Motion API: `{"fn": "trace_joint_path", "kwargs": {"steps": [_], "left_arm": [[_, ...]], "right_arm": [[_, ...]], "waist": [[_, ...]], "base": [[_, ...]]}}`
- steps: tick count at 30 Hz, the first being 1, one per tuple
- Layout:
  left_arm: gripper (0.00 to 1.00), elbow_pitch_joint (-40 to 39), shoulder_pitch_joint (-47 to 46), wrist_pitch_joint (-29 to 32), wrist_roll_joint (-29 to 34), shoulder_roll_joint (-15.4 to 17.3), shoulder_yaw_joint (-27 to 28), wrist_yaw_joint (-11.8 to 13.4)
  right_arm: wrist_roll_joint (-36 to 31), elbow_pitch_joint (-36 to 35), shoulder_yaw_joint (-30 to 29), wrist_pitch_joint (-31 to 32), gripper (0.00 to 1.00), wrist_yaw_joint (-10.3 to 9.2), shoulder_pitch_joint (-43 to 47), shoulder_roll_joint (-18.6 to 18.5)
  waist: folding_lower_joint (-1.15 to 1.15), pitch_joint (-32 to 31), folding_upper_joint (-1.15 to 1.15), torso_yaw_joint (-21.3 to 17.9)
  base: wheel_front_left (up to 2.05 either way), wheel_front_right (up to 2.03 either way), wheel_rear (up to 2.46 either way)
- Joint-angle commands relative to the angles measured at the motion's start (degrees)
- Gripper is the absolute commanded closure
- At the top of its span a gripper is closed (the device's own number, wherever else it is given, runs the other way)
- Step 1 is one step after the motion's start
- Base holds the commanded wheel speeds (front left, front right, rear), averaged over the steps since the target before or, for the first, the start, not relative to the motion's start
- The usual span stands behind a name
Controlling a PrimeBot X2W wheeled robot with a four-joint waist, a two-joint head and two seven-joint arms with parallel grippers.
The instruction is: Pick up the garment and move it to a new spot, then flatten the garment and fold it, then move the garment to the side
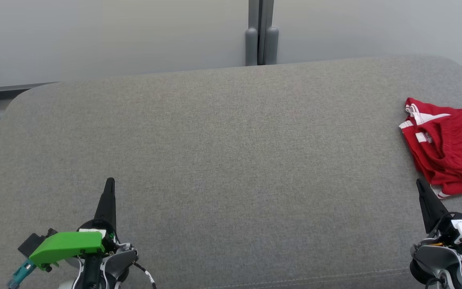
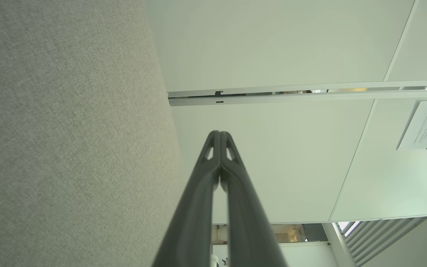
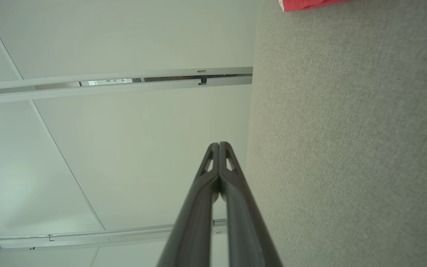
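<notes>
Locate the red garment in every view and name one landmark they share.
Head view: red garment at the right edge, on the grey cushion.
Right wrist view: its red edge at the top, right of centre.
Left wrist view: grey cushion left, wall panels right.
Shared landmark: the grey cushion.

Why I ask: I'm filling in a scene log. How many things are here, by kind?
Red garment: 1
Robot hands, both shut, left hand and right hand: 2
Grey cushioned surface: 1
Total: 4
</notes>
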Motion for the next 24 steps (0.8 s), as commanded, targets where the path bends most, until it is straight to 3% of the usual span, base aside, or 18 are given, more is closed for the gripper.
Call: {"fn": "trace_joint_path", "kwargs": {"steps": [1, 24], "left_arm": [[1.00, -0.01, -0.80, 0.19, -0.37, -0.01, 0.20, -0.20], [1.00, -0.02, -0.80, 0.16, -0.39, 0.00, 0.17, -0.20]], "right_arm": [[0.25, 0.09, -0.13, 0.27, 1.00, 0.02, -0.46, -0.28], [0.26, 0.09, -0.13, 0.27, 1.00, 0.02, -0.46, -0.27]], "waist": [[0.00, 0.00, 0.00, 0.00], [0.00, 0.00, 0.00, 0.00]], "base": [[0.00, 0.00, 0.00], [0.00, 0.00, 0.00]]}}
